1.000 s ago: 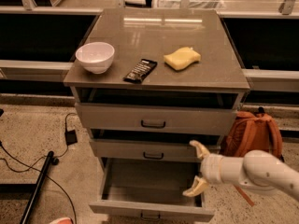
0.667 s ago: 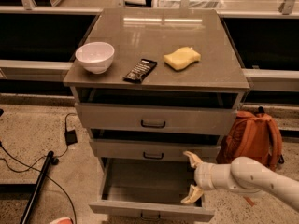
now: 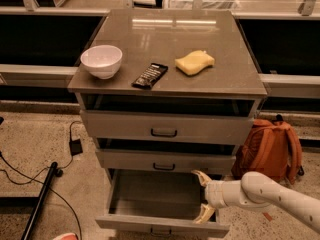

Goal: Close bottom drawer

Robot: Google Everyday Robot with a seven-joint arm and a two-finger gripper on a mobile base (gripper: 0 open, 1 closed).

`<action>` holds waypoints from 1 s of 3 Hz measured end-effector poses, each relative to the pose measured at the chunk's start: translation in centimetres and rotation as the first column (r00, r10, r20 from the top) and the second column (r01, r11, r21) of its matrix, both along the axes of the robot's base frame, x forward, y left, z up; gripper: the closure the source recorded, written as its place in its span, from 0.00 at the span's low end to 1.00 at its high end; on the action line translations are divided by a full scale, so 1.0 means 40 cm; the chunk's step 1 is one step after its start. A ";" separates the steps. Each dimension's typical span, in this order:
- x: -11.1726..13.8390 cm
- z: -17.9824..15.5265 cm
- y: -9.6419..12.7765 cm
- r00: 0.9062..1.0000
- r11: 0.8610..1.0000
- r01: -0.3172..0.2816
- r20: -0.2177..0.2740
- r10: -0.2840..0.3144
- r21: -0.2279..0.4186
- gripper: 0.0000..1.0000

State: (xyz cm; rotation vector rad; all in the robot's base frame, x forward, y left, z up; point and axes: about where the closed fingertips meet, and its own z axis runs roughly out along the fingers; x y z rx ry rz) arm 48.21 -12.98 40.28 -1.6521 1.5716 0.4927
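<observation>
We see a smooth cabinet top (image 3: 170, 34) with a soft sheen. At its nine o'clock a glossy white bowl (image 3: 101, 60), then a shiny dark wrapper (image 3: 150, 75) and a matt, porous yellow sponge (image 3: 195, 62). The bottom drawer (image 3: 150, 224) looks matt grey. At its three o'clock the gripper (image 3: 204, 196), smooth pale plastic, fingers spread. The backpack (image 3: 272, 149) is orange cloth and the floor (image 3: 35, 139) is speckled and rough.

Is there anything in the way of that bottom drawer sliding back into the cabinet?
No loose object shows inside the bottom drawer. Only the gripper sits in its path, reaching into the open drawer's right side with its fingers spread open.
</observation>
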 end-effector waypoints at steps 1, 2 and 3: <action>0.009 -0.063 0.016 0.999 0.999 -0.036 -0.027 0.037 0.036 0.00; 0.012 -0.233 0.030 0.992 0.993 -0.121 -0.025 0.121 0.015 0.00; -0.017 -0.405 0.053 0.983 0.984 -0.177 -0.041 0.177 0.000 0.00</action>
